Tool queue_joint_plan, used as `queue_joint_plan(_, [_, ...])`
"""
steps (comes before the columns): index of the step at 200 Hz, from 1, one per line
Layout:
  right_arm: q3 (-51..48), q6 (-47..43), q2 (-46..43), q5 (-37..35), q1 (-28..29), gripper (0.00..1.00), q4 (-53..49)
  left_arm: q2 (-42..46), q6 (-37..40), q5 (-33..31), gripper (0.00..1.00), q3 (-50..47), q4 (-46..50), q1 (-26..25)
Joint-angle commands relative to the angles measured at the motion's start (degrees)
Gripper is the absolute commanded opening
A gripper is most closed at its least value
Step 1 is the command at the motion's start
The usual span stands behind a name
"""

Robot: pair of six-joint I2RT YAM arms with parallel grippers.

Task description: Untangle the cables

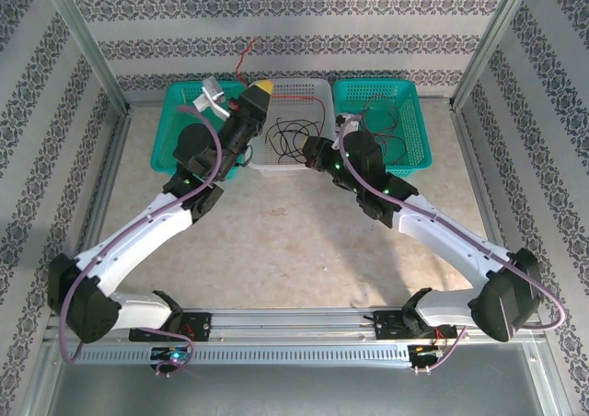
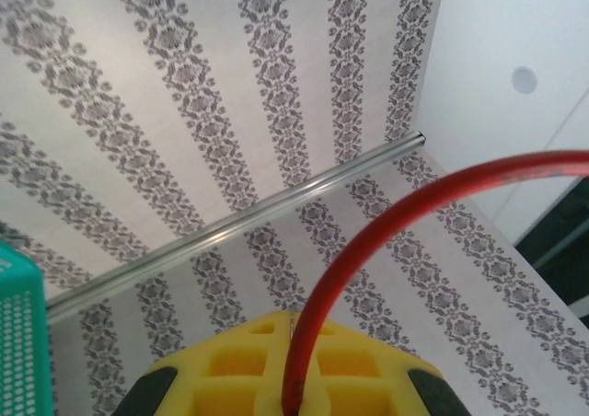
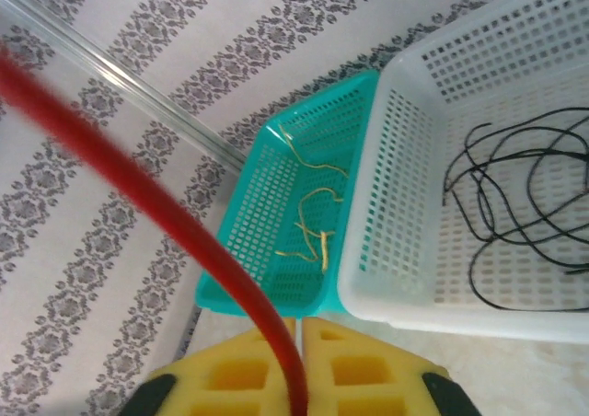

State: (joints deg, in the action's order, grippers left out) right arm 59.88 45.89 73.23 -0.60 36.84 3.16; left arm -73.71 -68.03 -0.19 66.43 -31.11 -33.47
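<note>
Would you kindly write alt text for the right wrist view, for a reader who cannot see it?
The right pincer, yellow-padded, is shut on a red wire that runs up to the left. Beyond it sit a teal basket holding yellow wires and a white basket holding black wires, against patterned wallpaper.

No legible text, label, brand, number or sign on any surface.
</note>
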Motion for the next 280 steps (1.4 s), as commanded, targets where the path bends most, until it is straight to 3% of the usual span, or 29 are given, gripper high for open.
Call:
queue_joint_plan(1, [-3.02, -3.41, -4.97, -0.87, -1.54, 0.00, -6.05, 4.04, 7.13, -4.86, 0.00, 4.23, 16.45, 2.21])
queue_joint_plan(27, [-5.74, -5.43, -11.31, -3.14, -3.80, 0.00, -14.25, 5.14, 18.08, -11.36, 0.00, 12.39, 38.51, 3.67])
queue_joint_plan(54, [-5.70, -6.56, -17.08, -0.77, -7.98, 0.00, -19.06, -1.04, 24.95, -6.20, 0.00, 21.31, 56.06, 4.38])
queue_joint_plan(77, [-0.43, -9.82, -17.11, 0.14, -9.21, 0.00, -25.49, -4.84, 24.12, -0.36, 0.00, 20.25, 59.23, 4.38])
queue_joint_plan(96, [5.51, -11.51, -14.97, 0.50, -10.38, 0.00, -31.01, -6.42, 22.78, 2.72, 0.01, 17.69, 55.90, 4.69])
queue_joint_plan(102, [8.17, -11.97, -13.78, 0.68, -11.12, 0.00, -32.81, -6.68, 22.39, 3.43, 0.13, 17.03, 54.57, 5.02])
queue_joint_plan(115, [14.34, -12.73, -10.77, 1.13, -13.41, 0.00, -36.67, -7.01, 22.10, 4.18, 0.53, 16.10, 51.89, 5.88])
queue_joint_plan(127, [20.83, -13.10, -7.39, 3.08, -16.53, 0.00, -39.90, -7.57, 23.52, 3.51, 0.75, 16.63, 51.92, 6.51])
queue_joint_plan(131, [23.04, -13.08, -5.99, 3.81, -17.67, 0.00, -40.89, -7.82, 24.25, 3.51, 0.94, 16.90, 52.02, 6.73])
queue_joint_plan(134, [24.69, -13.10, -5.19, 4.42, -18.47, 0.00, -41.61, -7.97, 25.15, 3.51, 1.00, 17.15, 52.15, 6.92])
queue_joint_plan(170, [41.60, -14.60, 6.53, 6.82, -26.87, 0.00, -46.70, -8.74, 30.66, 1.95, 1.00, 18.29, 57.95, 9.39])
queue_joint_plan(199, [52.88, -13.66, 17.44, 9.52, -32.97, 0.00, -50.42, -3.10, 34.73, 0.03, 1.00, 10.54, 53.35, 11.66])
queue_joint_plan(250, [66.34, -15.35, 34.98, 10.02, -36.20, 0.00, -54.25, 5.32, 39.08, -7.30, 1.00, 1.16, 52.11, 18.06])
queue_joint_plan(257, [67.36, -15.50, 37.16, 10.09, -36.31, 0.10, -54.65, 6.01, 40.40, -8.43, 0.99, 0.38, 52.13, 18.45])
queue_joint_plan(274, [67.66, -15.34, 39.80, 7.68, -36.09, 0.46, -55.81, 7.45, 44.65, -12.99, 0.99, -1.15, 52.27, 18.70])
queue_joint_plan(280, [66.97, -15.31, 39.88, 6.79, -35.97, 0.53, -55.69, 7.86, 46.06, -15.71, 0.99, -1.81, 52.22, 18.69])
